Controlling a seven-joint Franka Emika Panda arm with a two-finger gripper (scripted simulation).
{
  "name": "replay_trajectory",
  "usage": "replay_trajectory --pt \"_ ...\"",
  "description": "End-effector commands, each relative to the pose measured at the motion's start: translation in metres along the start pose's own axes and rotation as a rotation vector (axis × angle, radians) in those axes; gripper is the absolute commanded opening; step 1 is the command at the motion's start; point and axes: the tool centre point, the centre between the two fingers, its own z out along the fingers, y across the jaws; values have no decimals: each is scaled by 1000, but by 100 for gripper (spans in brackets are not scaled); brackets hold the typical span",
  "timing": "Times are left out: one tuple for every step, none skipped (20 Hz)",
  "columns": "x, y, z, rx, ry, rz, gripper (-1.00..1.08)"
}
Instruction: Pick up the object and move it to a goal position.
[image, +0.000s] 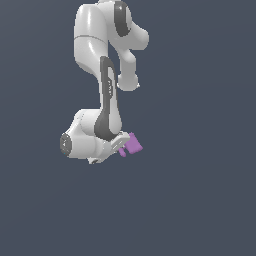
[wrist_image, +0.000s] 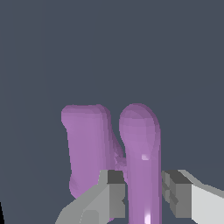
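The gripper (wrist_image: 143, 192) straddles the purple piece's thin crossbar (wrist_image: 141, 148) (block hanging off to one side); I'd carry slowly, lest it twist.

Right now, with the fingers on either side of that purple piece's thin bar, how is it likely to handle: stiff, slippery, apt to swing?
The purple piece looks moulded and solid, so probably stiff. Its glossy bar may be somewhat slippery between the fingers. The gripper sits at the bar while the block hangs off to one side, so it could pivot if clamped loosely.
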Motion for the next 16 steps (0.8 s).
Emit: replay_trajectory --pt "-3 -11 5 1 -1 0 -100" --pt "-4 -15 7 1 -2 0 -100" --pt "-6 -19 9 2 -3 0 -100" --pt "-7 -23 11 2 -3 -1 -100" --pt "-8 -27 13 3 -3 -1 -100" --pt "-9 -30 14 3 -4 -1 -100" --pt "-10 -33 15 3 -4 -1 -100" --pt "-10 -36 17 4 -4 -1 -100" --pt "-11 -38 18 4 -4 -1 -100" --pt "-11 -41 19 5 -5 -1 -100" --pt "-12 -42 20 5 -5 -1 -100" --pt "-12 -44 20 5 -5 -1 -100" --pt "-13 -45 21 6 -5 -1 -100" --pt "-13 -46 22 6 -5 -1 -100" --pt "-13 -47 22 6 -5 -1 -100" --pt "-13 -47 22 6 -5 -1 -100"
